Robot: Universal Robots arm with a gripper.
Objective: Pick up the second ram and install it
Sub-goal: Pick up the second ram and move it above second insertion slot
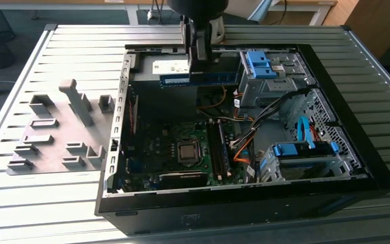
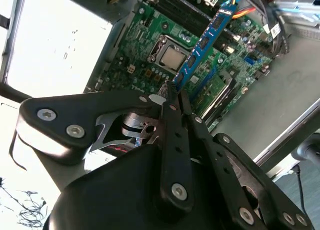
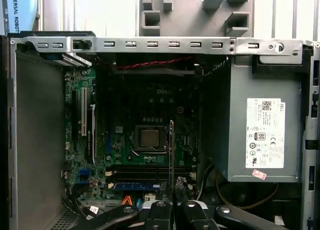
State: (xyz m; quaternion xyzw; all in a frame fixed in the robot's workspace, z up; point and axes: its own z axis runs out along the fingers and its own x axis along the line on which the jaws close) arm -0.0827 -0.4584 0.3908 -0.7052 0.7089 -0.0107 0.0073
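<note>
The second ram (image 1: 215, 79), a long blue-green stick, hangs level above the open computer case (image 1: 378, 175), over its far end. My gripper (image 1: 198, 71) comes down from above and is shut on the stick's middle. In the second wrist view the ram (image 2: 205, 43) reaches out from between my gripper's (image 2: 172, 94) fingers, over the green motherboard (image 2: 145, 40). In the first wrist view the ram (image 3: 171, 150) shows edge-on above the black memory slots (image 3: 150, 171), with the gripper (image 3: 172, 195) shut on it.
Near the slots sits the CPU socket (image 1: 187, 151). A grey power supply (image 3: 265, 135) and a blue-tabbed drive cage (image 1: 259, 66) crowd the case, along with orange cables (image 1: 242, 150). A grey fixture plate (image 1: 59, 132) lies at the exterior view's left. A blue stick (image 3: 134, 186) lies along the slots.
</note>
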